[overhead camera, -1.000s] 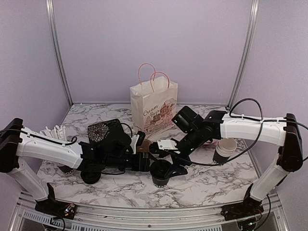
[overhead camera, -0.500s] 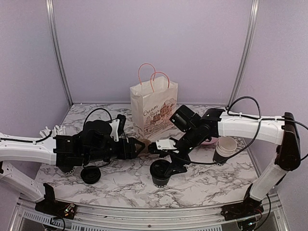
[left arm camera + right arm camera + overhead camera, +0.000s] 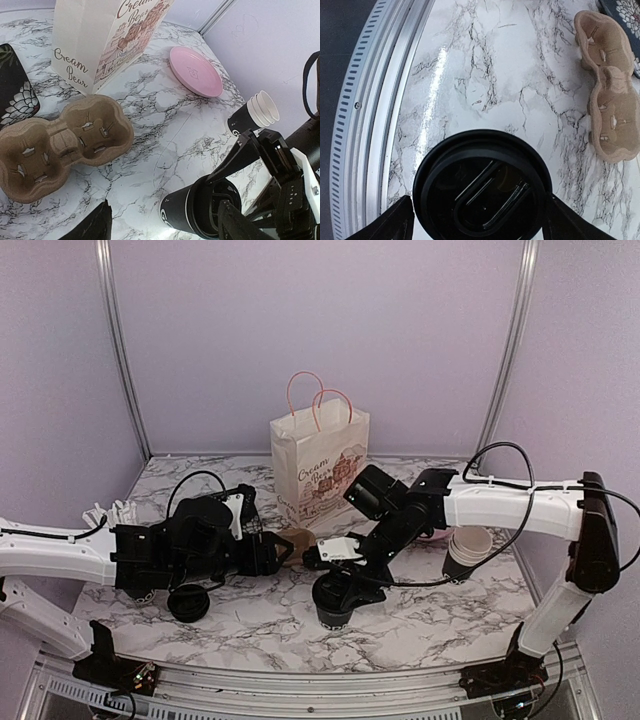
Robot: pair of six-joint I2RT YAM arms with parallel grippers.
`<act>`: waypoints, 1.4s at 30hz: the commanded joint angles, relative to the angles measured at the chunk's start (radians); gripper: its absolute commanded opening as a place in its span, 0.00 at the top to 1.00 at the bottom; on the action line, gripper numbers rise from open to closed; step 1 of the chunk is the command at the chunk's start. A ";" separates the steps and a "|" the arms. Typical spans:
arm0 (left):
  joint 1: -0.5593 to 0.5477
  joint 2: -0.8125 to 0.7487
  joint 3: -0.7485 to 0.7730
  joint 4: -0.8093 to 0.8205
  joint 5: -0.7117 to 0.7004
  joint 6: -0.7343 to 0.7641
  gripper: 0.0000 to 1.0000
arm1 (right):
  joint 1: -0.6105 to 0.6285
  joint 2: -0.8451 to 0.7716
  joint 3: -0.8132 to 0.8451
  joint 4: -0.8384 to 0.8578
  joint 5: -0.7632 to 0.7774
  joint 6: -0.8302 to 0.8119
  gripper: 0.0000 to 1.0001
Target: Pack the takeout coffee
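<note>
Left gripper (image 3: 286, 549): jaws wide, empty, just beside pulp cup carrier (image 3: 65, 140).
Lidded coffee cup (image 3: 335, 602): upright, centre, near marble table's (image 3: 430, 625) front edge. Probably light, with thin, crushable paper walls and a slick lid (image 3: 482, 185); hold gently below the rim.
Right gripper (image 3: 480, 222): jaws wide astride lid; contact unclear.

White paper bag (image 3: 95, 40) in the upper left of the left wrist view. "Cream Bear" stands in brown script on its narrow side, and again on its front, cut off by the top edge. Black paper cup (image 3: 182, 220) at the bottom edge carries white lettering, too cropped to read.
</note>
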 commanded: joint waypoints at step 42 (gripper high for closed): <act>0.021 -0.024 -0.019 -0.025 0.004 0.017 0.26 | -0.466 0.191 0.420 0.090 0.250 0.182 0.30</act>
